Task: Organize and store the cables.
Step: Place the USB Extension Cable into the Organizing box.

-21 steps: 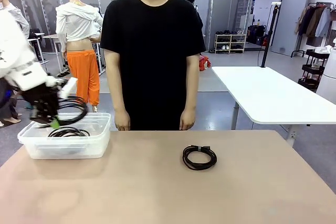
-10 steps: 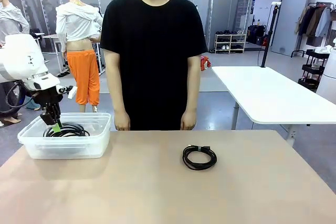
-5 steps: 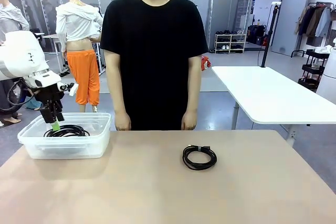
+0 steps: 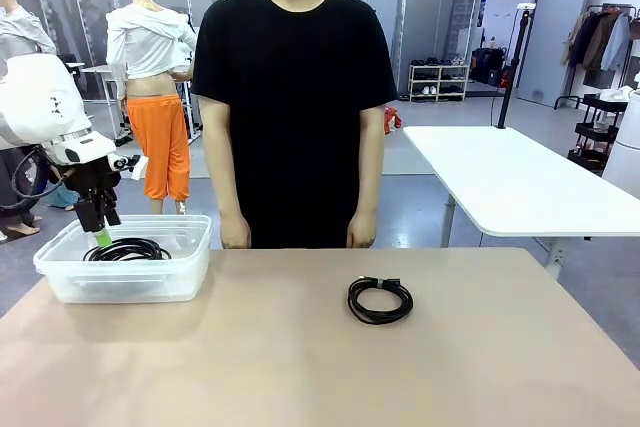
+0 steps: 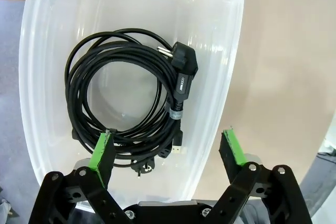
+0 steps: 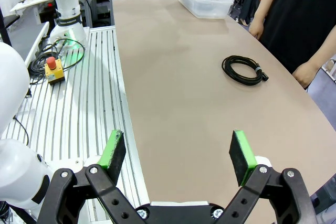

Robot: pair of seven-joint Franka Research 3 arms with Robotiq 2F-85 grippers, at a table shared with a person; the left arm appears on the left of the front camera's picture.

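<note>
- A tan table (image 4: 300, 367) stands in a workshop, a person waiting at its far side.
- The left claw (image 5: 167, 153) hangs wide open and empty above the clear bin (image 4: 60, 282), over coiled cables (image 5: 126, 98).
- The right claw (image 6: 178, 156) is open, empty.
- One loose coil (image 4: 380, 300) lies mid-table, probably nearer the right arm.

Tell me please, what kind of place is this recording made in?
Probably a robotics lab or test hall. A white robot arm works at a tan table with a clear plastic bin, an emergency-stop button sits beside the table on a metal base, and a shoe rack stands behind.
</note>
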